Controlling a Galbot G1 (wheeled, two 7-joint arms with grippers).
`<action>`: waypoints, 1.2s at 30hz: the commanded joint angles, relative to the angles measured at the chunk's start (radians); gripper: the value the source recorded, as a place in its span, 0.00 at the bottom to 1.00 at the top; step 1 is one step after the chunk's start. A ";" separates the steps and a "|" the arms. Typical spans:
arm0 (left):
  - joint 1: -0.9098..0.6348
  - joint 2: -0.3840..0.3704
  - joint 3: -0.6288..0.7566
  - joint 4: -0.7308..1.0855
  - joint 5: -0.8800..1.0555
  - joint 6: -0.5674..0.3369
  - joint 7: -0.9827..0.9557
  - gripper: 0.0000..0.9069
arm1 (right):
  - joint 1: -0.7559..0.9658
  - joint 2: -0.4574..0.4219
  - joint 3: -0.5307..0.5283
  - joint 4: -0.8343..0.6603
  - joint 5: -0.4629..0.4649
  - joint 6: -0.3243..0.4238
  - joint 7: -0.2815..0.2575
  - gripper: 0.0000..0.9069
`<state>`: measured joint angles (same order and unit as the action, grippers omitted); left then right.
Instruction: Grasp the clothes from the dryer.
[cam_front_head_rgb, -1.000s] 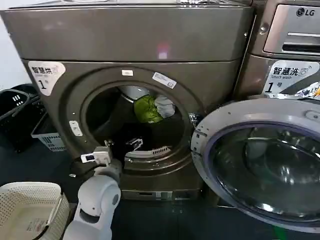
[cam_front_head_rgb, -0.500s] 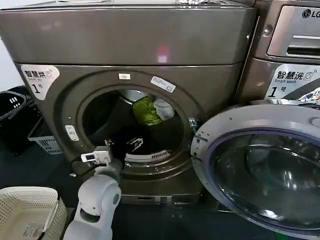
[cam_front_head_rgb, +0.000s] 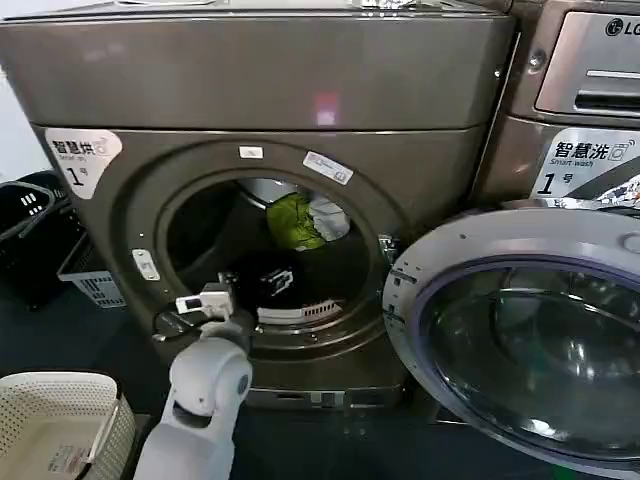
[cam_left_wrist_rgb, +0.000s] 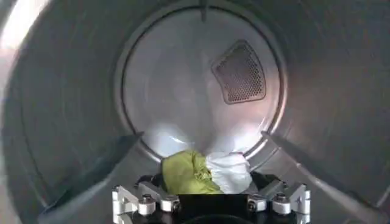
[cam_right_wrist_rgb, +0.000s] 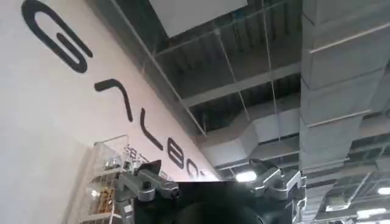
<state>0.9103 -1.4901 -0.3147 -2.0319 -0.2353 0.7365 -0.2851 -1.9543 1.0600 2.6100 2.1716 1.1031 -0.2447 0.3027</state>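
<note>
While a bright yellow-green garment (cam_front_head_rgb: 293, 221) and a white-grey garment (cam_front_head_rgb: 330, 215) are lying bunched together at the back of the drum, the large bronze-brown metal dryer (cam_front_head_rgb: 270, 150) is standing with its round glass-windowed door (cam_front_head_rgb: 520, 340) swung wide open. The left gripper (cam_front_head_rgb: 275, 282) is reaching through the porthole, its fingers spread apart and holding nothing, short of the clothes. The right gripper (cam_right_wrist_rgb: 210, 182) is pointing up at a ceiling, fingers parted and empty. A cream perforated basket (cam_front_head_rgb: 60, 425) is sitting beside the machine.
</note>
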 joint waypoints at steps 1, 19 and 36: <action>-0.161 -0.018 0.021 0.196 0.018 0.029 -0.002 1.00 | -0.006 -0.002 0.008 -0.002 0.003 0.000 0.000 1.00; -0.379 -0.080 0.044 0.574 0.072 -0.075 -0.011 1.00 | -0.010 -0.006 0.028 -0.009 0.020 0.000 -0.006 1.00; -0.596 -0.122 0.031 0.893 0.109 -0.178 -0.007 1.00 | 0.018 -0.012 0.000 -0.012 0.014 0.000 -0.016 1.00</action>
<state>0.4639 -1.5936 -0.2790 -1.3829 -0.1460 0.6365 -0.2944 -1.9410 1.0484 2.6147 2.1601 1.1174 -0.2446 0.2882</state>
